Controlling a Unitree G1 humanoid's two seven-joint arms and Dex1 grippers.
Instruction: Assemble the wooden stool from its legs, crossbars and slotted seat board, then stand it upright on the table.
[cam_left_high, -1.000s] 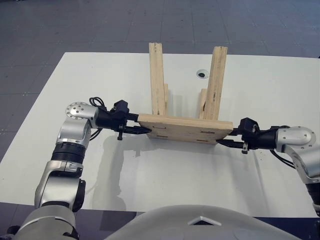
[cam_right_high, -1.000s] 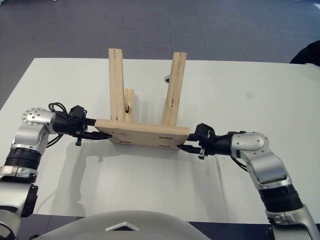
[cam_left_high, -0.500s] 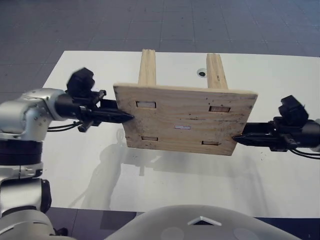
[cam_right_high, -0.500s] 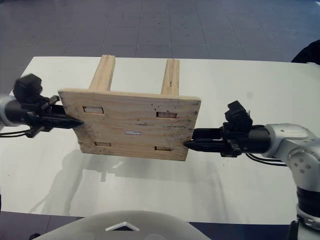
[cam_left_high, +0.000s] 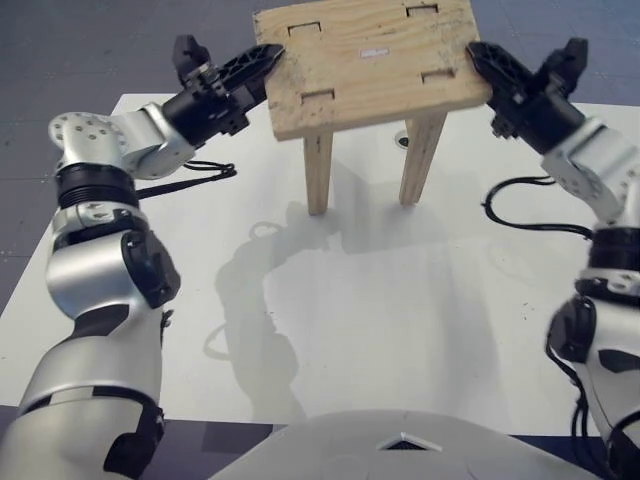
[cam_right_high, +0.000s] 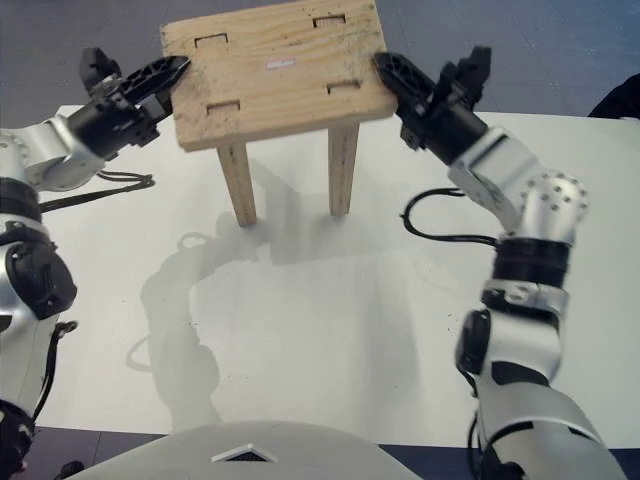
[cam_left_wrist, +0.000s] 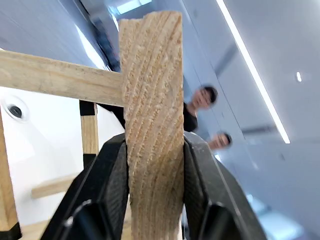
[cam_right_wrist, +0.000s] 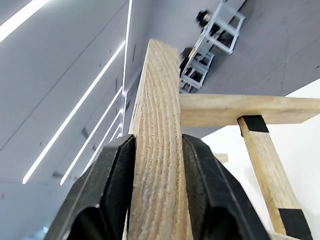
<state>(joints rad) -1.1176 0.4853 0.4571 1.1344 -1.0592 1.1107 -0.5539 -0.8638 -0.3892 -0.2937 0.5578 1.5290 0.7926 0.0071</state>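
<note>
Head camera first: the pale wooden stool looked fully put together and was right way up. Its slotted seat board hung between the two grippers and its two near legs pointed down at the white table below them. The left gripper was clamped on one side edge of the board and the right gripper on the opposite edge, so the stool sat square between them. I'd say assembly was done and this was the last step, standing it up. I couldn't tell whether the feet were touching the table or just above it. The next move probably called for both arms to lower evenly until the feet sat flat, then both grippers to let go and back off sideways without nudging it.

A small round hole in the table sat just behind the right-hand leg, which could catch a foot. A black cable lay under the left gripper, well off to the side.

Left wrist camera: the black fingers were tight on either face of the board's edge, with a leg and a black-tipped crossbar beyond.

Right wrist camera: same deal, fingers pressed on both faces of the board.
</note>
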